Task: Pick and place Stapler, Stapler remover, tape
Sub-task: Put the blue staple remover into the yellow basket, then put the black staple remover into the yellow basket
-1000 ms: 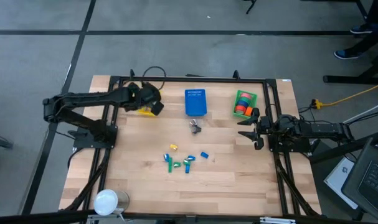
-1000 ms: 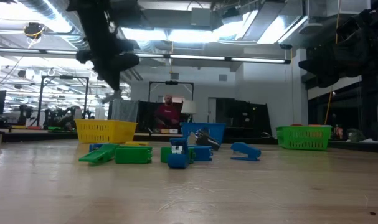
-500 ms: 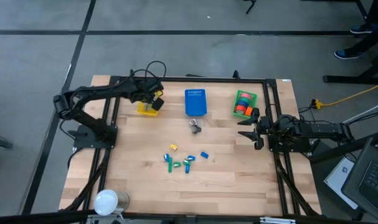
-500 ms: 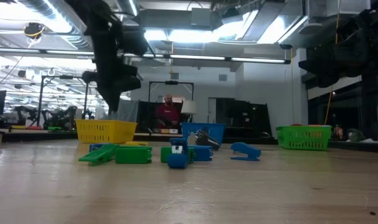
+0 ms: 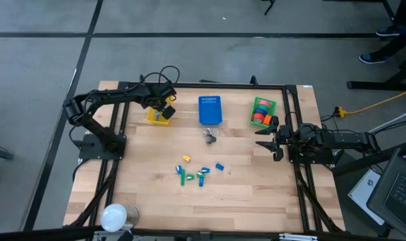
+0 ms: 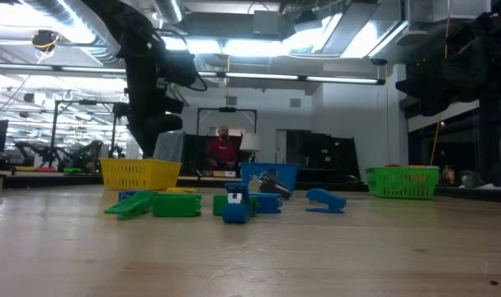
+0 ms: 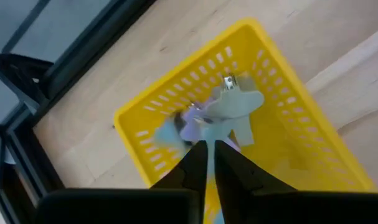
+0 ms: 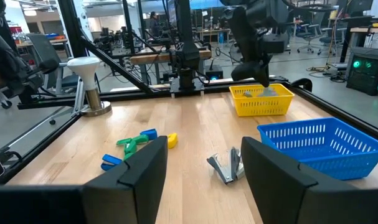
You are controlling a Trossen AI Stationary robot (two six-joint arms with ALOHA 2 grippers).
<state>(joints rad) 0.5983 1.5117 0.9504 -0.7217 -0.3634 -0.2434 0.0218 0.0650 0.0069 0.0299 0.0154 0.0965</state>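
- Wooden table (image 5: pixel 256 194) fills the middle of the high view, with three baskets in a row along its upper edge: yellow basket (image 5: pixel 156 119) upper left, blue basket (image 5: pixel 210 110) upper centre, green basket (image 5: pixel 272 104) upper right
- left gripper (image 5: pixel 166 102) hangs right over the yellow one; in its wrist view the fingers (image 7: pixel 195 165) stand only a thin slit apart with nothing between them; a pale, blurred piece (image 7: pixel 229 109) lies in the basket just beyond the tips; what it is cannot be told
- right gripper (image 5: pixel 269 139) waits at centre right, below the green basket; fingers wide apart, empty
- tape (image 5: pixel 259 114) already sits in the green basket, upper right
- remover (image 5: pixel 210 136) lies loose at centre, just below the blue basket; down and right of the left gripper, left of the right one, about midway, so neither arm is clearly nearer; its long axis is too small to read
- staplers (image 5: pixel 199 174) are clustered at lower centre, lying at mixed angles, well apart from both grippers
- likely next: lift clear of the yellow rim, then swing down-right; bare wood lies between basket and remover; the blue basket's lower edge is the one thing close by; the table frame's rails run outside the path
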